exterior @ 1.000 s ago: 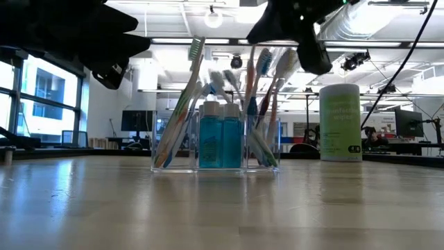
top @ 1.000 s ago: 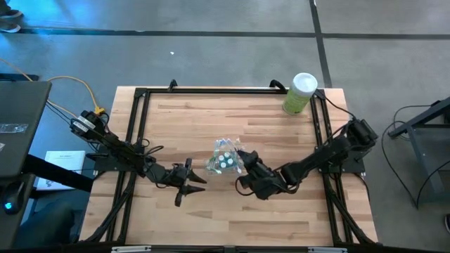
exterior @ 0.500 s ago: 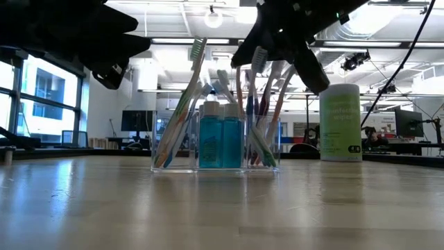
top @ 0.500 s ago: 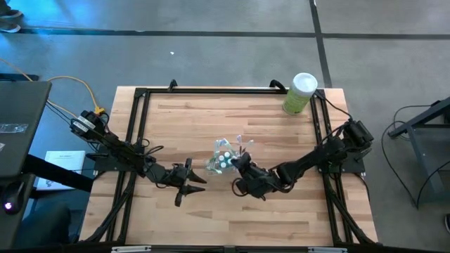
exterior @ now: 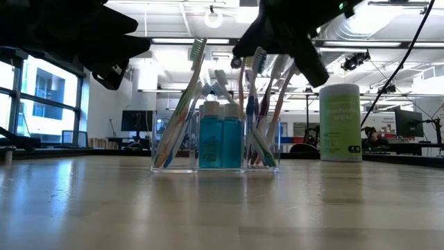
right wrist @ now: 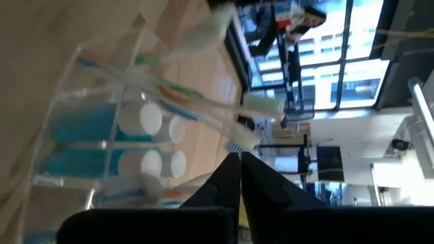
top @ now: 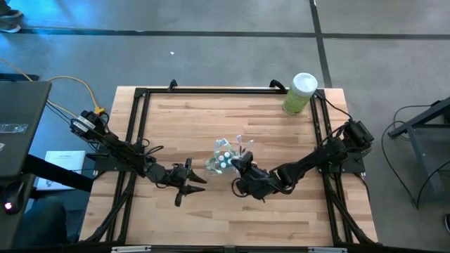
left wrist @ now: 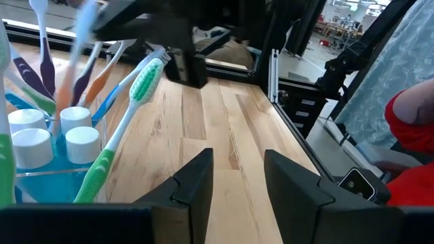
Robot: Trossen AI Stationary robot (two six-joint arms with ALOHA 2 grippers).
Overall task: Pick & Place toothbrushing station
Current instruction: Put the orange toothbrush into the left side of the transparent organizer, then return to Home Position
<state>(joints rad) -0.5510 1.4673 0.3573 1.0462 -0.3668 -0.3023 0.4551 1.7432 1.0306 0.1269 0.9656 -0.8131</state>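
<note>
Right gripper (top: 238, 160) was pinched fully shut when I looked, parked right up against the toothbrushing station (top: 225, 156) on its right side, tips in among the brush heads, though I couldn't tell if it held anything. That clear cup sat upright mid-table, and my left gripper (top: 199, 180) hung nearby with fingers parted, holding nothing.

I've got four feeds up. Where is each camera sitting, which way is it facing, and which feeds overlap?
High: overhead, straight down on table; shows both arms, left gripper, right gripper.
Low: table height, level across to clear cup and green canister; arms overhead.
Left wrist: past open fingers toward cup.
Right wrist: past shut fingers beside toothbrushes.
All four share the cup.
</note>
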